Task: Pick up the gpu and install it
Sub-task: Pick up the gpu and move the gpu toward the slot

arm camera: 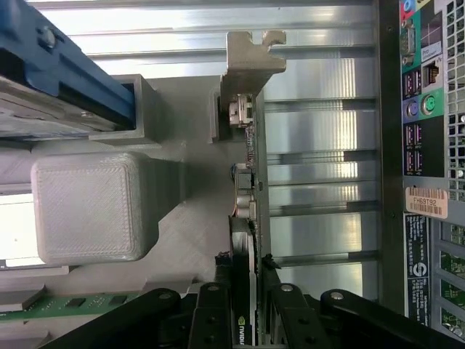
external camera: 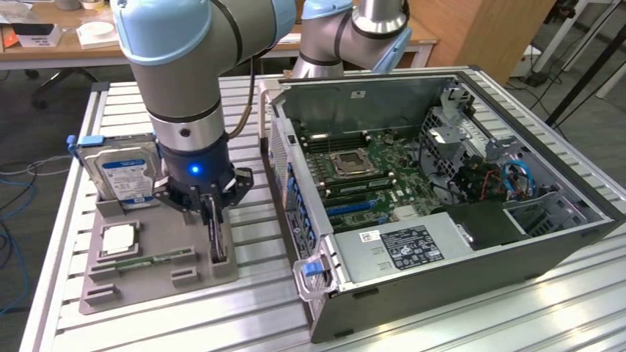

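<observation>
The gpu (external camera: 217, 236) stands on edge in a slot of the grey holder tray (external camera: 196, 277), directly under my gripper (external camera: 215, 220). In the wrist view the gpu (arm camera: 247, 182) appears edge-on as a thin green board with a black cooler. Its silver end bracket (arm camera: 251, 58) is at the far end. My gripper (arm camera: 247, 267) straddles the card, and the black fingers (arm camera: 224, 294) lie against both of its faces. The card still sits in the tray.
An open computer case (external camera: 547, 220) lies at the exterior view's right with its motherboard (external camera: 362, 169) exposed. A hard drive (external camera: 122, 172) stands upright on the tray beside my arm. A memory stick (external camera: 161, 257) and a small square chip (external camera: 119, 238) also lie in the tray.
</observation>
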Action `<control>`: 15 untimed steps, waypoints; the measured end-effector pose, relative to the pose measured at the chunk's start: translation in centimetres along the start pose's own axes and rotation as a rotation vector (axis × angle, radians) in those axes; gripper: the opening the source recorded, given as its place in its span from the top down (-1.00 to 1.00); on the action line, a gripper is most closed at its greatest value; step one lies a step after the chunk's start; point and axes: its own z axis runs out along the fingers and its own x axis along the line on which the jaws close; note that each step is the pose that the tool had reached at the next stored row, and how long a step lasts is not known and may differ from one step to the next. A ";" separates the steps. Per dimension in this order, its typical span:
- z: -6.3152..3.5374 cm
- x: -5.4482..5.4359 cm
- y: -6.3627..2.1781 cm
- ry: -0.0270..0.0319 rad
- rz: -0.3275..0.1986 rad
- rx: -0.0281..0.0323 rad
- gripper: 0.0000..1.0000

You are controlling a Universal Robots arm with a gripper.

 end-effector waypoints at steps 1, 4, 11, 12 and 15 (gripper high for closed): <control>0.00 0.0 0.00 0.0000 0.000 0.0000 0.47; 0.00 0.0 0.00 0.0000 0.000 0.0000 0.47; 0.00 0.0 0.00 0.0000 0.000 0.0000 0.47; 0.00 0.0 0.00 0.0000 0.000 0.0000 0.47; -0.01 0.0 0.00 -0.0001 0.000 -0.0002 0.47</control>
